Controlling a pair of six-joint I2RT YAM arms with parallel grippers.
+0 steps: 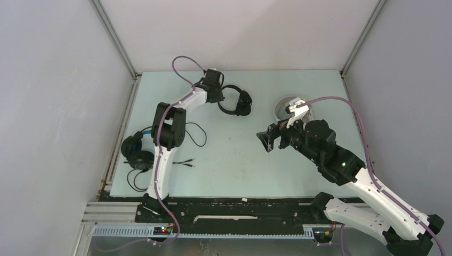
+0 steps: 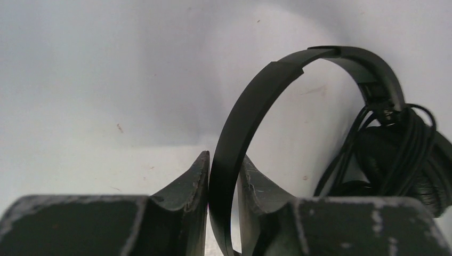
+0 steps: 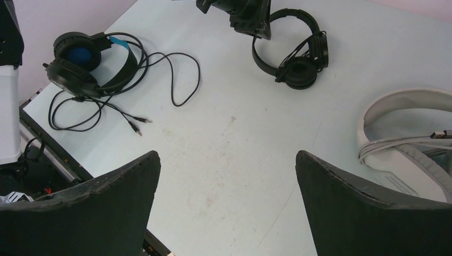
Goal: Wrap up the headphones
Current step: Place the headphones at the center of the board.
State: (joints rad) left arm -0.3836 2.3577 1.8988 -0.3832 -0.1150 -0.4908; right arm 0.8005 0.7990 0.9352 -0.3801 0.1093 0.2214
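You had the left gripper (image 2: 224, 160) narrow astride the slim black headset (image 2: 277, 80) at its band, grip uncertain, cable-wound earcups (image 2: 416, 165) toward frame right; the right gripper (image 3: 226, 154) gaped wide, empty.

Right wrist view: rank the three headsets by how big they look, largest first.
1. White headset and blue-lined black headset: about alike. The white one is cut off at the frame's edge and nearer the camera, so I won't rank these two.
2. Slim black headset: looks smallest, but it is also the farthest.
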